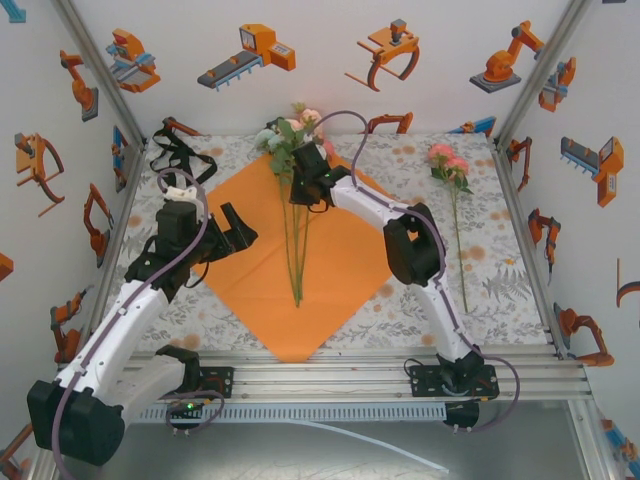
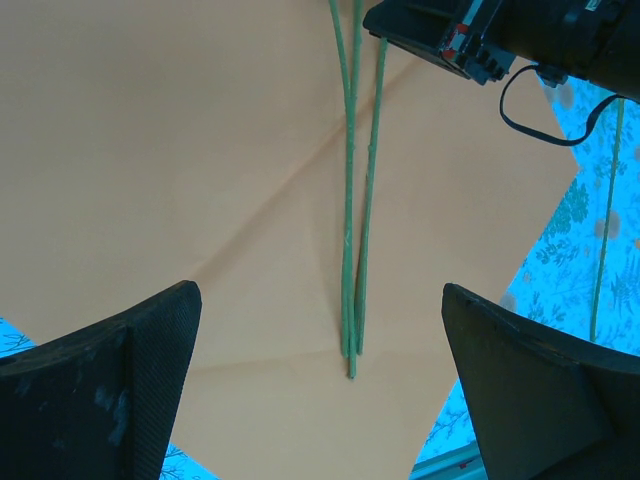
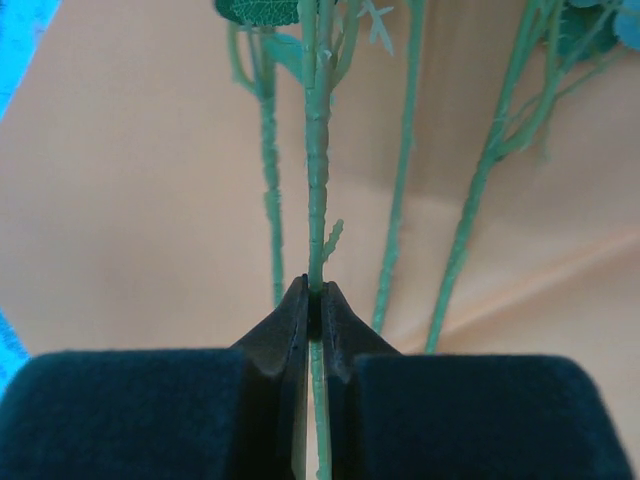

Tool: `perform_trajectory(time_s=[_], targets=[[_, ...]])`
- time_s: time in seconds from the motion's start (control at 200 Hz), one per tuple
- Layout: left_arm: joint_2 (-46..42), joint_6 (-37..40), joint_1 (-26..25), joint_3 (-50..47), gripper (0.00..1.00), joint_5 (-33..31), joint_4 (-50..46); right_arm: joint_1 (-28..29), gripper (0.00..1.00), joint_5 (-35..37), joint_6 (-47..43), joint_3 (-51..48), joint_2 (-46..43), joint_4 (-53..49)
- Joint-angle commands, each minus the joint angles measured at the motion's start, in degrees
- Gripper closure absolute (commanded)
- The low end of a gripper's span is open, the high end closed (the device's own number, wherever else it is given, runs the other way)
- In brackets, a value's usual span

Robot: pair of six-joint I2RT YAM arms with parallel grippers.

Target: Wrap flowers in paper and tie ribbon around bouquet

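The orange paper (image 1: 345, 260) lies as a diamond on the table. On it lie the flowers (image 1: 290, 135), blooms at the far corner and long green stems (image 1: 297, 270) running toward me. My right gripper (image 1: 301, 192) is shut on one stem (image 3: 317, 180) just below the leaves, pinched between its fingertips (image 3: 300, 305). My left gripper (image 1: 236, 232) hovers open over the paper's (image 2: 200, 150) left side, and the stem ends (image 2: 350, 340) lie on the paper beyond its wide-apart fingers (image 2: 160, 340). The black ribbon (image 1: 176, 157) lies heaped at the back left.
A separate pink flower (image 1: 448, 160) with a long stem (image 1: 460, 250) lies on the patterned cloth (image 1: 500, 290) right of the paper. The right arm's wrist (image 2: 480, 35) shows in the left wrist view, above the stems. Walls close in the sides and back.
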Motion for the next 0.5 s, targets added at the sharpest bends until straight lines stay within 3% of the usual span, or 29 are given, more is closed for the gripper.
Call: perform_trajectory(time_s=[0.0,0.16,0.4,0.496], targets=[[-0.8,-0.6,0.3,-0.5,0.02,0.8,0.6,-0.3,0.85,2.3,-2.0,2.4,1.1,-1.9],[-0.7,-1.1,0.3,-1.0,0.02,0.9,0.9,-0.3,0.71,0.0,-6.5,0.3,-1.4,-2.9],[0.2,-1.8,0.4,-0.6,0.02,2.3,1.8,-1.1,0.58,0.4,-11.9,-7.8,-13.3,-2.7],[-0.1,-1.0,0.3,-1.0,0.03,6.8,4.4,-3.4,0.56,-0.1,-13.7,-11.1,-18.7,-2.7]])
